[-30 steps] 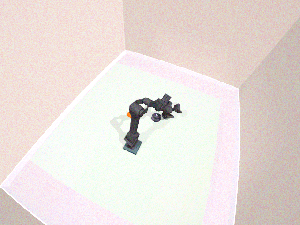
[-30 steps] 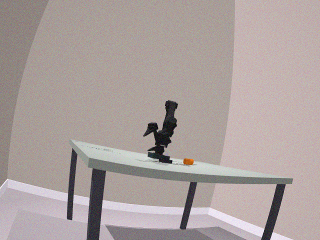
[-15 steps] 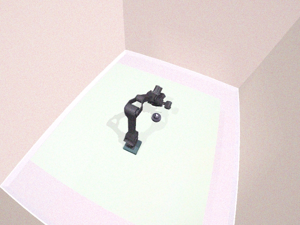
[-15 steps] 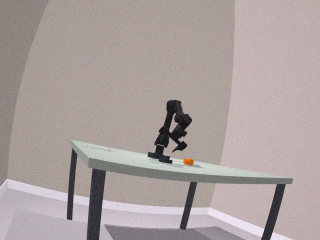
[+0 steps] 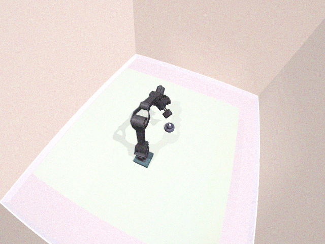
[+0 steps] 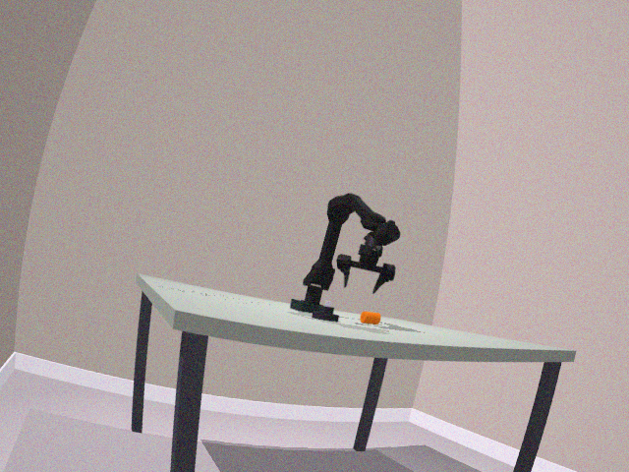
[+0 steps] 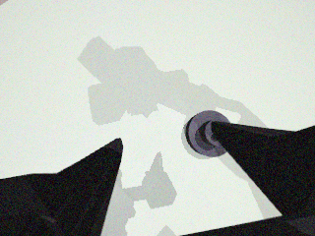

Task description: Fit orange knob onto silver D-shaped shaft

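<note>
The orange knob point(image 6: 370, 318) lies on its side on the table in the exterior view, with its hole not visible. The arm hides it in the top view, and it is outside the wrist view. The dark round pedestal point(image 5: 169, 128) point(image 7: 207, 151) stands on the table with the silver shaft point(image 5: 169, 124) upright on it. A fingertip partly covers the pedestal in the wrist view, and the shaft's flat side cannot be made out. My gripper point(image 6: 360, 290) point(image 7: 166, 132) is open and empty, pointing down above the table.
The arm's base plate point(image 5: 149, 160) is bolted on the pale table point(image 5: 183, 183) point(image 6: 244, 315). The arm bends over from the base. Its shadow falls around the pedestal. Walls stand beyond the table.
</note>
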You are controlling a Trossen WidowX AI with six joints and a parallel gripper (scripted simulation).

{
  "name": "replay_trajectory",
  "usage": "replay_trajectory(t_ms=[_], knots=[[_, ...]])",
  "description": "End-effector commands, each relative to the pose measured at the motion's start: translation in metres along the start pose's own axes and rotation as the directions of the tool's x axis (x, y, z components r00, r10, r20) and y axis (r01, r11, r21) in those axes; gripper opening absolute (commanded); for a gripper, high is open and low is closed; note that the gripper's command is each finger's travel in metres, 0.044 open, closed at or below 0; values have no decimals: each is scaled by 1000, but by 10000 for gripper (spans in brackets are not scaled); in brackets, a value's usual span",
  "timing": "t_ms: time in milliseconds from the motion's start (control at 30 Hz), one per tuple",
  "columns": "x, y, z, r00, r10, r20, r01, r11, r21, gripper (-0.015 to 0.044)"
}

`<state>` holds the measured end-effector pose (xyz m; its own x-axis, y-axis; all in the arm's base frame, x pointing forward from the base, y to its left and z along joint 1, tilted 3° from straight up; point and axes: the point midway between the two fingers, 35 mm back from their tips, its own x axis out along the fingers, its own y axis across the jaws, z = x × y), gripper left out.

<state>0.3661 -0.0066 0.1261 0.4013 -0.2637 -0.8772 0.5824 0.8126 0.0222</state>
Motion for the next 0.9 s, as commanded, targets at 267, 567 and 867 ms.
replay_trajectory(t_ms=[267, 567, 867], knots=[[-99, 34, -85, 943, 87, -321, 116, 819, 563, 440], [-152, 27, -127, 878, 58, -475, 347, 606, 716, 440], [-156, 26, -130, 873, 54, -484, 364, 589, 722, 440]])
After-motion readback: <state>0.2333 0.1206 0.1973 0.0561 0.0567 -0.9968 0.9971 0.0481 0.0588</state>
